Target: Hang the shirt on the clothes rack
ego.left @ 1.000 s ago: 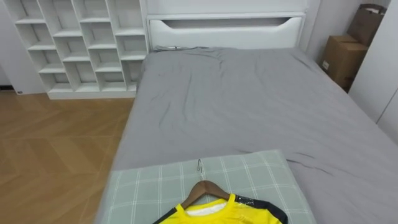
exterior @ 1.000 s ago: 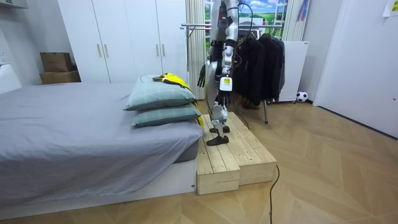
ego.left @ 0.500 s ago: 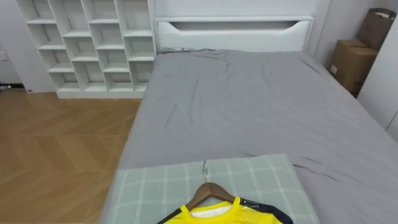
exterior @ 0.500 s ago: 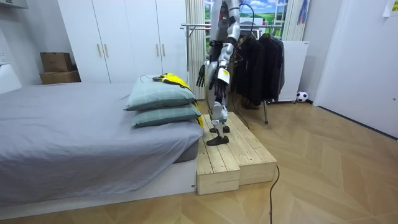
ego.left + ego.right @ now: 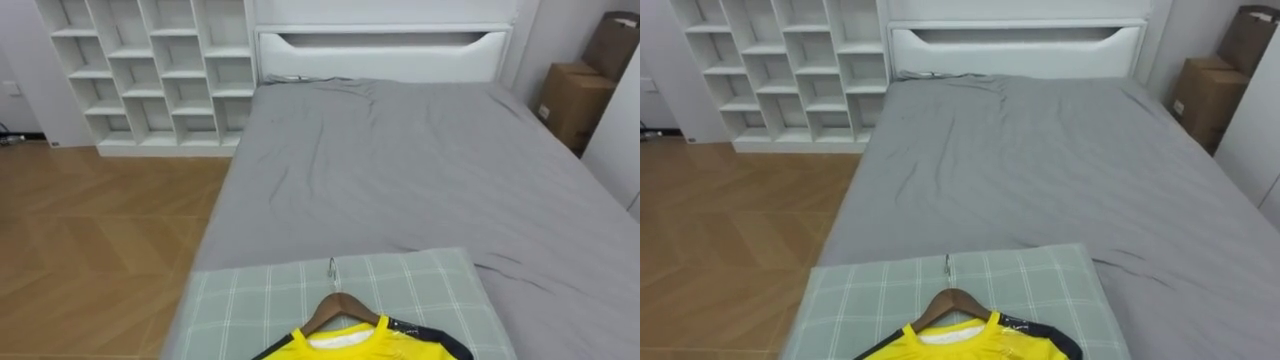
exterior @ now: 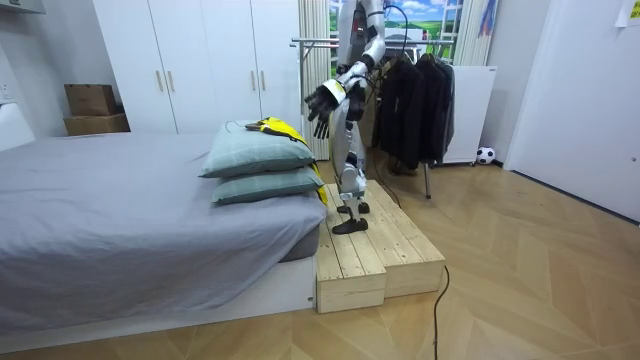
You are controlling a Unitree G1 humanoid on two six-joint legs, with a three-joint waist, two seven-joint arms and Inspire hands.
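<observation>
checked pillow [image 5: 250, 300], yellow shirt [image 5: 352, 346] on wooden hanger [image 5: 338, 306]

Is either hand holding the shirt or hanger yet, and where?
Nothing is held. The left hand is open in the air; the shirt, on its hanger, lies untouched on the pillow.

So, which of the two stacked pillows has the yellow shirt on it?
The upper pillow, stacked on the lower pillow: the yellow shirt on its wooden hanger lies on top of it.
</observation>
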